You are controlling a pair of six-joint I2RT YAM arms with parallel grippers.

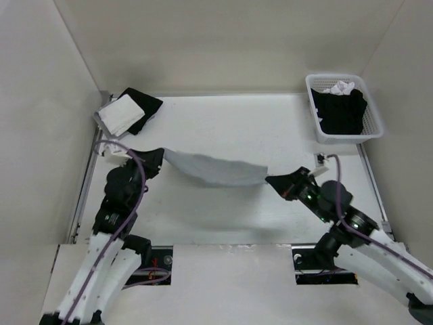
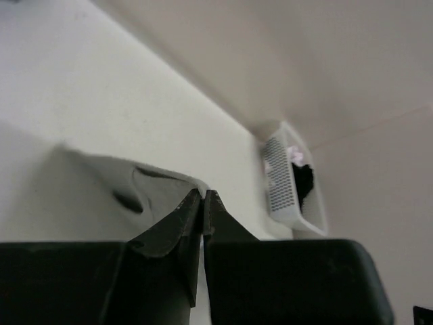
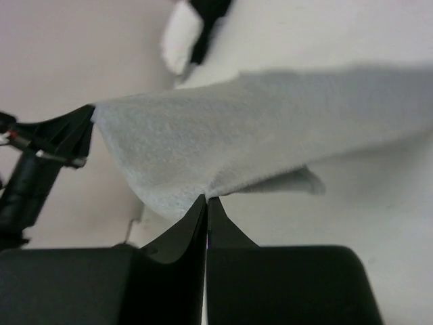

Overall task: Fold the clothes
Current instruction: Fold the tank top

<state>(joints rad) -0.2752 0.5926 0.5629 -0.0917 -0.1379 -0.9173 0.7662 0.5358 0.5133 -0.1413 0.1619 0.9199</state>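
The clothes (image 1: 213, 169), a light heather-grey knit top, hang stretched in a sagging band above the table's middle. My left gripper (image 1: 161, 156) is shut on the left end of the fabric; in the left wrist view its tips (image 2: 203, 195) pinch a grey edge (image 2: 108, 183). My right gripper (image 1: 270, 181) is shut on the right end. In the right wrist view the grey cloth (image 3: 257, 145) spreads away from its closed tips (image 3: 206, 198) toward the left gripper (image 3: 81, 128).
A white basket (image 1: 373, 128) holding black garments and a white item stands at the back right, also visible in the left wrist view (image 2: 284, 183). A folded white cloth (image 1: 116, 113) on a black garment (image 1: 145, 101) lies at the back left. Walls enclose the table.
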